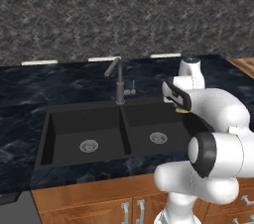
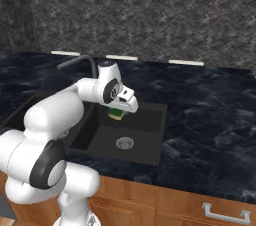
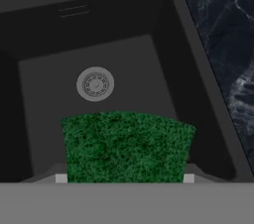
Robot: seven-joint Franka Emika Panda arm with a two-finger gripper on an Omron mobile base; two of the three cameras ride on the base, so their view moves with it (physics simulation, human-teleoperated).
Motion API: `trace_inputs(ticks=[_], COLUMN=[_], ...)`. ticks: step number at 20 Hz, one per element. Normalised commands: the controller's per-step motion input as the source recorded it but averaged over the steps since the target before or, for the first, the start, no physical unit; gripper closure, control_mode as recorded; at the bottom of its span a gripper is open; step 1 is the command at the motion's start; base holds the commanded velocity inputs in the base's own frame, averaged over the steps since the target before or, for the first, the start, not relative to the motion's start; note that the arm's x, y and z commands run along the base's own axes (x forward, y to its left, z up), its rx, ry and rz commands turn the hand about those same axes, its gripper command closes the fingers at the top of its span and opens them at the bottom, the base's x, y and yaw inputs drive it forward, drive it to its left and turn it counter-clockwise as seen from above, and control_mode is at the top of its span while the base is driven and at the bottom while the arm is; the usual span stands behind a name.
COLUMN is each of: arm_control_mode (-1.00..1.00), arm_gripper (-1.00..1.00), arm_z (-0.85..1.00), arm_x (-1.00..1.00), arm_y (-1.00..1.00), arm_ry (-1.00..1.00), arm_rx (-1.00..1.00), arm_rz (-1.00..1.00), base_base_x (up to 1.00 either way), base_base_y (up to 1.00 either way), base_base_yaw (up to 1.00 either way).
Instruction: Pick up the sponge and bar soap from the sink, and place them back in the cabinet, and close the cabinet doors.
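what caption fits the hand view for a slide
Gripper shut on the green sponge, held above the black sink and its drain.

We see the sink set into the surface, its two basins side by side, a drain in the left one and a drain in the right. The faucet stands behind the divider. Over the right basin, the hand holds the sponge between its fingers, above the basin floor. Drawer fronts sit below the surface.
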Motion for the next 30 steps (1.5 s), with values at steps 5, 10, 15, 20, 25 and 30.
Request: trace_inputs(ticks=[5, 10, 15, 20, 25, 30], arm_control_mode=[-1.00, -1.00, -1.00, -1.00, -1.00, -1.00], arm_gripper=[1.00, 1.00, 1.00, 1.00, 1.00, 1.00], arm_z=[0.33, 0.33, 0.23, 0.17, 0.35, 0.23], arm_x=[-0.25, -0.40, -0.30, -0.21, -0.23, -0.32], arm_y=[0.34, 0.36, 0.31, 0.34, 0.19, 0.16], arm_ry=[0.00, 0.00, -0.01, 0.00, 0.00, 0.00], arm_rx=[0.00, 0.00, 0.00, 0.00, 0.01, 0.01], arm_rz=[0.04, 0.03, 0.03, 0.06, 0.09, 0.11], base_base_x=[0.00, 0.00, 0.00, 0.00, 0.00, 0.00], base_base_y=[0.00, 0.00, 0.00, 0.00, 0.00, 0.00], base_base_yaw=[0.00, 0.00, 0.00, 0.00, 0.00, 0.00])
